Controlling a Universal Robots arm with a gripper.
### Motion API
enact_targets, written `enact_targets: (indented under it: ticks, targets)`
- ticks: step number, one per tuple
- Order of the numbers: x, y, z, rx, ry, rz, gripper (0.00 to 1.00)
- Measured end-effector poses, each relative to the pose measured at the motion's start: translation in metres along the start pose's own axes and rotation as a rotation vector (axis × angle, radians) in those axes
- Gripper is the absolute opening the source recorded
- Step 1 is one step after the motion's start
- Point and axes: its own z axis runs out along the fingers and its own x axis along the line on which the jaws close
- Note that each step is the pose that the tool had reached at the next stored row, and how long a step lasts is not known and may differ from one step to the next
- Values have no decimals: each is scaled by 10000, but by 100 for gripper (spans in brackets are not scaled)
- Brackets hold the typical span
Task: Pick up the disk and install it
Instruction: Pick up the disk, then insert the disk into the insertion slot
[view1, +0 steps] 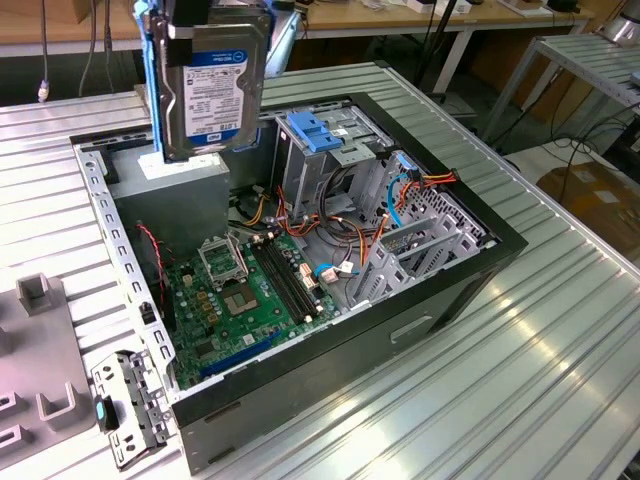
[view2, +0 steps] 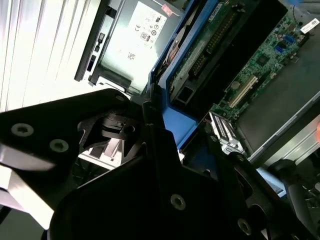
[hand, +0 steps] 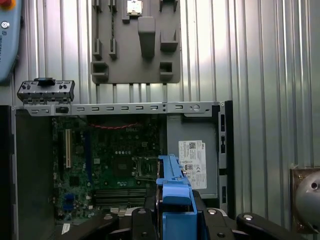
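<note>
The disk (view1: 210, 85), edged with blue carrier rails, hangs upright in the air with its label facing the exterior view. The hand (view1: 212, 22) is clamped on the disk's top end, its black fingers (hand: 143, 220) pressing the flat faces. The drive sits above the grey power supply box (view1: 185, 195) in a corner of the open computer case (view1: 450, 290). In the first wrist view its blue rail (hand: 172, 197) points down toward the white-stickered box. The green motherboard (view1: 250, 290) lies on the case floor, with the drive cage's blue latch (view1: 315, 130) toward the exterior view's right. The case rests on a ribbed metal bench (view1: 520, 380), beside a grey fixture plate (hand: 135, 55).
</note>
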Motion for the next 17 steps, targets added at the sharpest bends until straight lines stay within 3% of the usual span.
enact_targets:
  ticks: [4, 8, 10, 17]
  targets:
    - [-6, -147, -2, 0, 0, 4, 37]
    - [-7, -182, -2, 1, -2, 6, 37]
    - [-10, -237, -3, 0, 0, 5, 37]
    - [-10, -246, -3, 0, 0, 5, 37]
